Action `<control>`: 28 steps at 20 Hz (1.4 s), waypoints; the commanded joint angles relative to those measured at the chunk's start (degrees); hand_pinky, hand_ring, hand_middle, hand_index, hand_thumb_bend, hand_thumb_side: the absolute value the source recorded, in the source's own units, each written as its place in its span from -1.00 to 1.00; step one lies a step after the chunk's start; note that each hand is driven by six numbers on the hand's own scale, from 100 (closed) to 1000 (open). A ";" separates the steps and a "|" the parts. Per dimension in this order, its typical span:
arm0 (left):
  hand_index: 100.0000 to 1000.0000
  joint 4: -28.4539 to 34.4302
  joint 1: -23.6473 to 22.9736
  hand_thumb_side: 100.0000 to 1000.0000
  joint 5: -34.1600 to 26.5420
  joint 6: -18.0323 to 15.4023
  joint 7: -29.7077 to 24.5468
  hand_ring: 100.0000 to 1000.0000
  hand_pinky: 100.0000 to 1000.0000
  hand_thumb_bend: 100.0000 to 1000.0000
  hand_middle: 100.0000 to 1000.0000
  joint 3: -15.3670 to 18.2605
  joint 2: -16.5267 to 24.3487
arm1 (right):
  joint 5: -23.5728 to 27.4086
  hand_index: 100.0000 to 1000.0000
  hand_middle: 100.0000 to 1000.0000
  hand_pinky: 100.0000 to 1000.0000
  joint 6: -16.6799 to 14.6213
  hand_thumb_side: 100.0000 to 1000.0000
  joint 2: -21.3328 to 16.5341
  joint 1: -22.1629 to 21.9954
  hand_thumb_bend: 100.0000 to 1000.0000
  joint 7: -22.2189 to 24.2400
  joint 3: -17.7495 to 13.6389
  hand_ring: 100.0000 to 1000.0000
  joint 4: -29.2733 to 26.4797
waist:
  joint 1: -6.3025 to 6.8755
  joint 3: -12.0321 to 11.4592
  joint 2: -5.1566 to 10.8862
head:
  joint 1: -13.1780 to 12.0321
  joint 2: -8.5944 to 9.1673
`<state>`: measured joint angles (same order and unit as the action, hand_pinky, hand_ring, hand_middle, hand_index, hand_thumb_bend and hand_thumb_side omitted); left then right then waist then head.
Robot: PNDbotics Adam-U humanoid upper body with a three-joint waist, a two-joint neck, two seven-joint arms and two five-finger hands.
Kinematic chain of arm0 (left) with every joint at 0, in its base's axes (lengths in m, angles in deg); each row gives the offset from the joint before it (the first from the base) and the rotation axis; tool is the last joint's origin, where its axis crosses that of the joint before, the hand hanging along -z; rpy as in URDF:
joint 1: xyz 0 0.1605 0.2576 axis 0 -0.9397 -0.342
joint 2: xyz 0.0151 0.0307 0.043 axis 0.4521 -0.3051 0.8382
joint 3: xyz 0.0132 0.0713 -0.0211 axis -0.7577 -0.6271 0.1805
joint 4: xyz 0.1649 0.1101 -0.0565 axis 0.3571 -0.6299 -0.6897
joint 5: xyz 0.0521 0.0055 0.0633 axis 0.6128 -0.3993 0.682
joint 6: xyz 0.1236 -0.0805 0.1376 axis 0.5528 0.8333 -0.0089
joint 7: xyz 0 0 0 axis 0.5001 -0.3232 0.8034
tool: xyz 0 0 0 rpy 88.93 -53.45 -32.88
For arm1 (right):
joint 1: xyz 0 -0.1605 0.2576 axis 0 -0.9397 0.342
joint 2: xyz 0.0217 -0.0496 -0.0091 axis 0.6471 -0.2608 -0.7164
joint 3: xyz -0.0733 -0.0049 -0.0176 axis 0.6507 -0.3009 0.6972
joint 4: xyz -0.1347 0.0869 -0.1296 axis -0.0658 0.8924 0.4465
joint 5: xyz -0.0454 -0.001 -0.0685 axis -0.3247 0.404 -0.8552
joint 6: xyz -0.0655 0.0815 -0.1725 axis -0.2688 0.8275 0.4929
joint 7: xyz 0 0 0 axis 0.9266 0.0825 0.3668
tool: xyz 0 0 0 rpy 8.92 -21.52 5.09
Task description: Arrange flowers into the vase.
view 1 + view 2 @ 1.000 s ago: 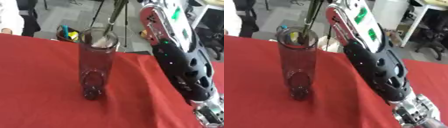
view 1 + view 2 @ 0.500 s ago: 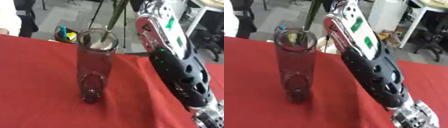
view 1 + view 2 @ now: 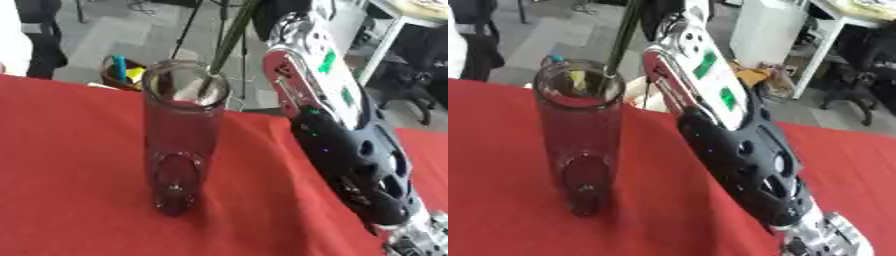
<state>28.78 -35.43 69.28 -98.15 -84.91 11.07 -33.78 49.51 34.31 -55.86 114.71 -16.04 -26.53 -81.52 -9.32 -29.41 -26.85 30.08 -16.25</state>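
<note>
Standing upright: vase (image 3: pixel 181 150), stem (image 3: pixel 226 45) inside; fingers unseen.

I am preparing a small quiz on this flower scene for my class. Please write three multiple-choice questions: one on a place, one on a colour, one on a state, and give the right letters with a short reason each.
1. Where does the lower end of the green stem sit?
A. Flat on the cloth
B. Inside the mouth of the vase
C. On the floor behind the table

2. What colour is the tablecloth?
A. Red
B. Blue
C. White

3. How does the glass vase stand?
A. Tipped on its side
B. Upside down
C. Upright

Answers:
1 B: the stem slants down past the rim into the glass.
2 A: red cloth covers the table all around the vase.
3 C: its open mouth faces up and its base rests on the cloth.
</note>
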 commanded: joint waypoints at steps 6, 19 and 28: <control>0.77 1.02 0.53 1.00 0.23 -0.04 -0.48 0.85 0.63 -1.00 0.74 -0.25 0.24 | 1.26 -1.00 -1.00 -1.00 -0.47 -0.09 -2.09 0.96 -1.00 -0.21 -0.02 -1.00 2.45 | 0.18 -0.21 0.34 | 0.45 1.04; 0.77 1.02 -0.30 1.00 0.04 0.11 -1.17 0.85 0.64 -1.00 0.74 -0.45 -0.88 | 1.53 -1.00 -1.00 -1.00 -2.66 -0.04 -4.25 0.81 -1.00 0.82 0.09 -1.00 7.61 | 0.66 -1.81 -0.71 | 1.13 4.24; 0.77 1.02 -0.20 1.00 -0.07 0.36 -1.63 0.85 0.64 -1.00 0.73 -0.52 -1.15 | 2.70 -1.00 -1.00 -1.00 -2.66 0.07 -4.24 0.90 -1.00 1.26 0.37 -1.00 10.05 | 0.70 -1.89 -1.03 | 1.75 4.63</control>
<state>28.78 -35.96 69.29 -97.79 -86.33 10.71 -35.30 51.86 31.73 -58.19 114.70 -14.99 -25.85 -71.25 -9.24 -31.18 -29.06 31.58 -12.48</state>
